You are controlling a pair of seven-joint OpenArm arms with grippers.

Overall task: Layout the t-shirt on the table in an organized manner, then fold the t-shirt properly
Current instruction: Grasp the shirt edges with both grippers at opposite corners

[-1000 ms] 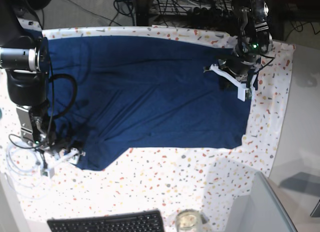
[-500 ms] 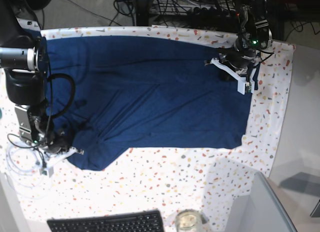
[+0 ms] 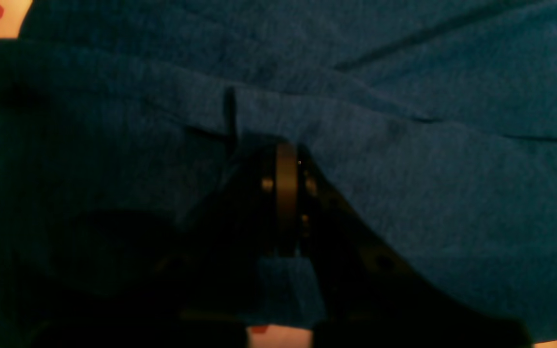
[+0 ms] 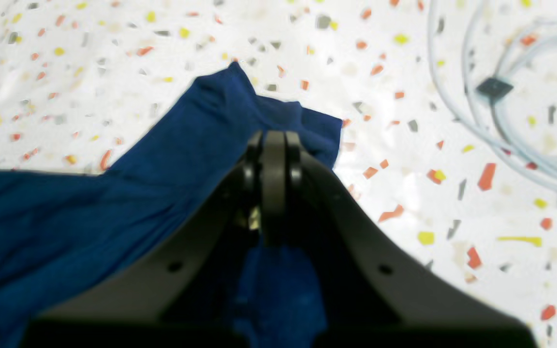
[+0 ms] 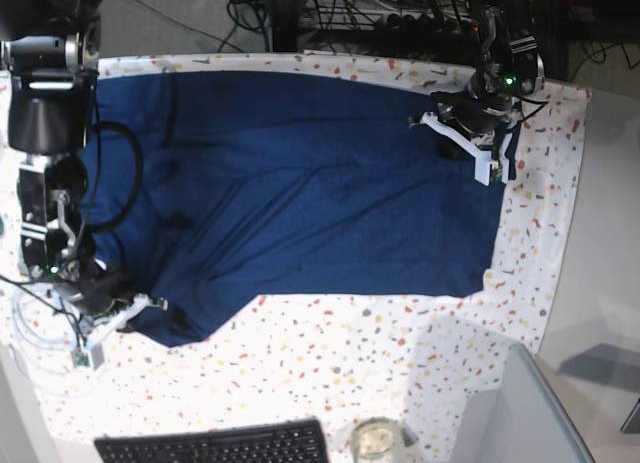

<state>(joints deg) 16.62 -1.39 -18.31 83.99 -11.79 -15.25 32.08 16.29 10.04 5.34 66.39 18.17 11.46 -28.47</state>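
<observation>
The navy t-shirt (image 5: 300, 193) lies spread across the speckled table (image 5: 330, 368), with creases near its left side. My right gripper (image 5: 125, 311) sits at the shirt's near-left corner, shut on that corner (image 4: 240, 101), which pokes out past the closed fingers (image 4: 274, 164). At the far right edge my left gripper (image 5: 470, 133) is shut on a fold of the t-shirt (image 3: 404, 159); its fingers (image 3: 285, 193) press together with cloth bunched around them.
White cables (image 4: 510, 121) coil on the table just left of my right gripper (image 5: 40, 333). A black keyboard (image 5: 215, 445) and a glass jar (image 5: 377, 440) stand at the front edge. A grey panel (image 5: 520, 413) rises at the front right.
My right gripper closed on the shirt's near-left corner and the arm shifted, dragging that corner slightly. The left gripper moved a little toward the far edge with its fold.
</observation>
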